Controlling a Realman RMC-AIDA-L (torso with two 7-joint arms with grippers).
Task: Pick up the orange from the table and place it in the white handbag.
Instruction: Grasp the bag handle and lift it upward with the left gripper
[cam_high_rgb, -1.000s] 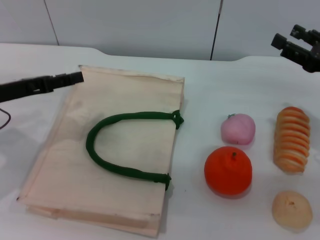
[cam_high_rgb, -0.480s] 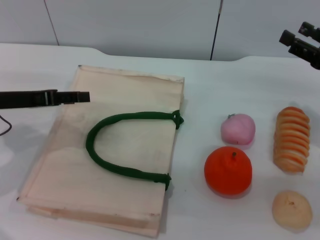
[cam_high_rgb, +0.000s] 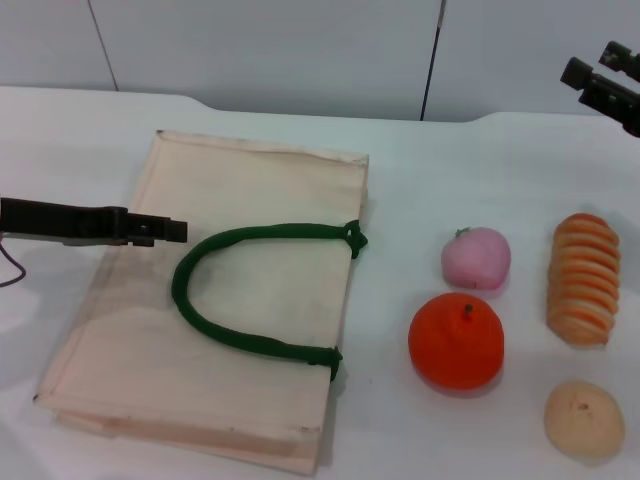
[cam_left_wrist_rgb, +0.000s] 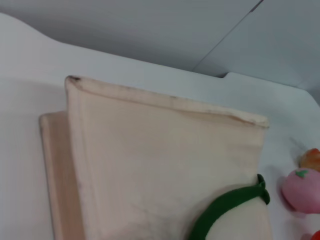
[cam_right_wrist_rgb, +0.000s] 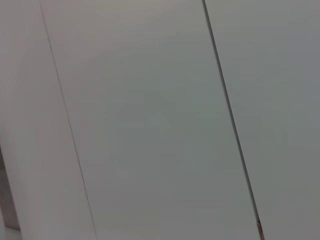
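The left tool (cam_high_rgb: 172, 231), jaw state unreadable, hovers at left of frame over the white handbag (cam_high_rgb: 250, 300) beside its green handle (cam_high_rgb: 215, 330). The right tool (cam_high_rgb: 600, 85) waits upper right. The orange (cam_high_rgb: 456, 341) sits untouched on the worktop (cam_high_rgb: 420, 170), lower right; everything remains.

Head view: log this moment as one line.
left gripper over white handbag, near green handle | right gripper raised far right | orange on table, untouched

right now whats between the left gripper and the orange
In the head view, the white handbag lies flat with its green handle between the left gripper and the orange, then a bare strip of table.
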